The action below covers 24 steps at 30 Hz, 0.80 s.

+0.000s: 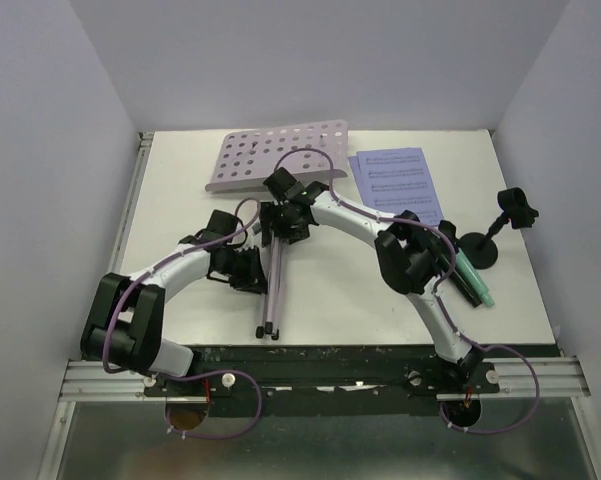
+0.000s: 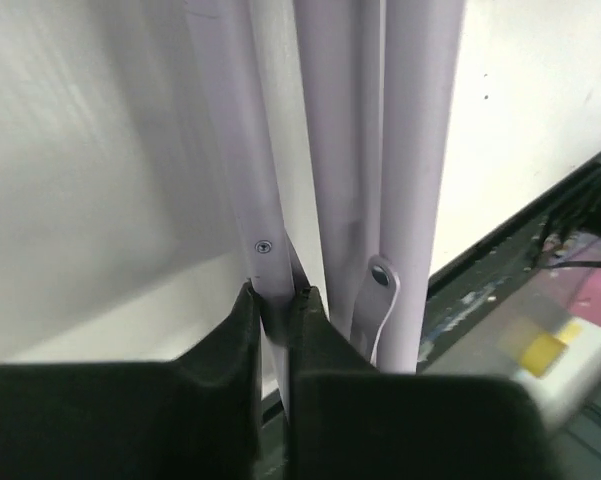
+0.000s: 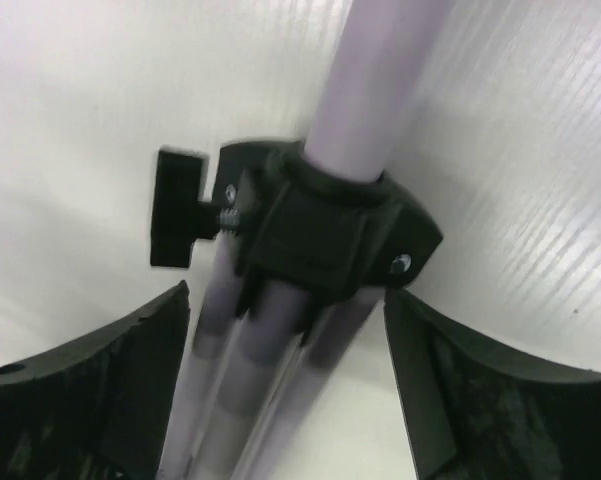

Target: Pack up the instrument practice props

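On the tripod pole [image 1: 272, 290], left claw [image 2: 278, 297] clamps one smooth lilac tube [image 2: 252, 190]; right claw [image 3: 288, 295] apart, astride the black moulded collar [image 3: 325, 225].

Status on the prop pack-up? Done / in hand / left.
Done: tripod legs lie folded together; nothing stowed. In hand: left gripper pinches one leg; right gripper open around its black collar. Left: lilac plate, sheet music, clip holder, teal microphone, all out on the table.

Lab enclosure: white walls [image 1: 50, 120], mounting rail [image 1: 320, 377]
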{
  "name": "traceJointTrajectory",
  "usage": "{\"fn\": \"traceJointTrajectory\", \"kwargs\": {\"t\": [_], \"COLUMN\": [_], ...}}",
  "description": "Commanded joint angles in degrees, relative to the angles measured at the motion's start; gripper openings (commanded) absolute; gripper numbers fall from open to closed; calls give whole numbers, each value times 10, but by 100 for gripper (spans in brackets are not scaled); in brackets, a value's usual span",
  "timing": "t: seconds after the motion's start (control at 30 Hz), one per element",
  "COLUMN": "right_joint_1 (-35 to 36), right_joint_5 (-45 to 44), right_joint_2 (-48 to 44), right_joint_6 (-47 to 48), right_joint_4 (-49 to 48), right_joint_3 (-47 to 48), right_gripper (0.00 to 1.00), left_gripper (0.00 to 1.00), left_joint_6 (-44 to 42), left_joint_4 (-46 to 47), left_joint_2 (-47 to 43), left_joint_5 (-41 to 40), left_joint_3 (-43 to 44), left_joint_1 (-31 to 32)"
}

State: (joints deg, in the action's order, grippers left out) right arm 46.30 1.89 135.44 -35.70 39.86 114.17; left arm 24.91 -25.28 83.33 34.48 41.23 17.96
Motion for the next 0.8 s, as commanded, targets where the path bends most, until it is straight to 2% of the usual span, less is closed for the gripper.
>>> {"fn": "traceJointTrajectory", "kwargs": {"t": [0.0,0.07,0.23,0.33,0.43,0.53,0.63,0.77], "right_joint_1": [10,1,-24,-42,-62,-88,-108,-111], "right_joint_5": [43,43,56,69,94,159,186,-9], "right_joint_2": [-25,-47,-138,-209,-258,-302,-352,-410], "right_joint_6": [149,168,192,210,247,295,338,349], "right_joint_4": [58,58,71,71,72,73,75,87], "right_joint_3": [-11,-14,-53,-84,-101,-87,-69,-52], "right_gripper": [96,100,100,100,99,100,100,99], "left_gripper": [33,51,75,99,99,99,99,99], "left_joint_6": [-129,-118,-126,-144,-148,-147,-156,-206], "left_joint_4": [30,39,47,22,10,1,-16,-40], "left_joint_2": [-73,-86,-126,-147,-171,-196,-208,-219], "left_joint_5": [-30,-51,-40,-36,-28,-5,18,38], "left_joint_3": [22,11,17,36,42,60,105,180], "left_joint_1": [-8,-9,-16,-27,-54,-92,-128,-145]}}
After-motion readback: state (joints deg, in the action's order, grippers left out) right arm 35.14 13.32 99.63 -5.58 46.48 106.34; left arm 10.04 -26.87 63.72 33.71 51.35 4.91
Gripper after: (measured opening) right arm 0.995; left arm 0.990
